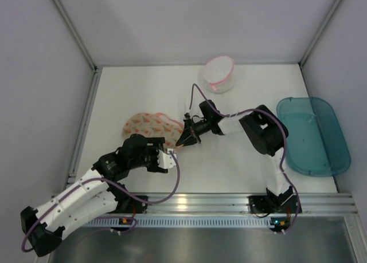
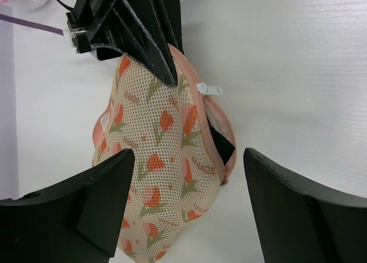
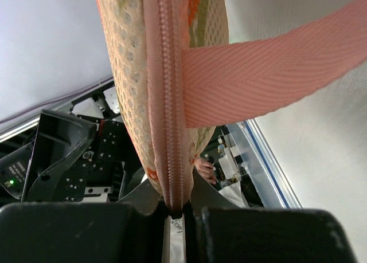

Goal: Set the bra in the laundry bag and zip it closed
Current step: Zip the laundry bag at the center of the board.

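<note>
Right claw (image 3: 175, 208) pinching bag (image 2: 155, 137) at zip edge | left claw (image 2: 188, 160) spread, bag between its fingers, on counter (image 2: 287, 74) | bra (image 2: 223, 141) shows black in zip gap | risk: unheld bag drags with pull, bra snags zip

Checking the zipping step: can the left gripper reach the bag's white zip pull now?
Probably yes. The left gripper is open, facing the laundry bag. The zip pull lies uncovered on its pink edge, though the right gripper pinches that edge close by.

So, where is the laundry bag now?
Top view: the laundry bag is left of centre on the table, zip edge pinched by the right fingers.
</note>
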You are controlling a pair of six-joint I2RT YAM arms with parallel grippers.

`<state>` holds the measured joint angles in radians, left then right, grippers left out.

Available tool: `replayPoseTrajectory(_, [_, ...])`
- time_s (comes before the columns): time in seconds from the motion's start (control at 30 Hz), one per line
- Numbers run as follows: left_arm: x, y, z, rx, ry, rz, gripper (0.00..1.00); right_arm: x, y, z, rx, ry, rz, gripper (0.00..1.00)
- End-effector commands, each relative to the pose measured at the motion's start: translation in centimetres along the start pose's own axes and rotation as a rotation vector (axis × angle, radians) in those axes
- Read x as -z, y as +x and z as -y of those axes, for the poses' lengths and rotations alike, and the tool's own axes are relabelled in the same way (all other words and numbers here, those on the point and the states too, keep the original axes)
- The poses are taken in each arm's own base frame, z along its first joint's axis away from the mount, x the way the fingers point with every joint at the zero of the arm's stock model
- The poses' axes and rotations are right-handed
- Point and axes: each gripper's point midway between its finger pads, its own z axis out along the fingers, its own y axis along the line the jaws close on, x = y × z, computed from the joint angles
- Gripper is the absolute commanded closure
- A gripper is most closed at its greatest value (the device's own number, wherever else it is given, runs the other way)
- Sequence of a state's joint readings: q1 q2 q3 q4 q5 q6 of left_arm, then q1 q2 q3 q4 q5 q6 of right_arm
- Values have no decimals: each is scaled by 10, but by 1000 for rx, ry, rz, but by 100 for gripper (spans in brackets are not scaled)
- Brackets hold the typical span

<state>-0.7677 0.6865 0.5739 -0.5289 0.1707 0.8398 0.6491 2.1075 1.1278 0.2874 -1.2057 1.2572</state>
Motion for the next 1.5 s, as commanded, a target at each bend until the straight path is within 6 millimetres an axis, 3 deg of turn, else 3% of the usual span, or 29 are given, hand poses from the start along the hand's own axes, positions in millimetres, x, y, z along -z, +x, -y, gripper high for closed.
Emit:
replayPoseTrajectory(0.0, [3,0,-6,3,-22,-20,18,2,-1,-18,61,-26,-9,100])
replayPoseTrajectory(0.43, [-9,1,-37,24,-150,-49,19,2,1,-17,57,-23,-5,100])
replayPoseTrajectory(0.77, [-19,4,-42,14,-165,-63,19,-2,6,-20,55,-30,-18,100])
replayPoseTrajectory(0.97, [-25,3,-33,-10,-124,-40,19,-3,6,-23,59,-38,-21,100])
replayPoseTrajectory(1.23, [-33,20,-61,7,-279,-131,18,-3,11,-22,58,-36,-27,100])
replayPoseTrajectory(1.47, [-41,23,-60,-15,-295,-117,17,-8,14,-21,58,-34,-46,100])
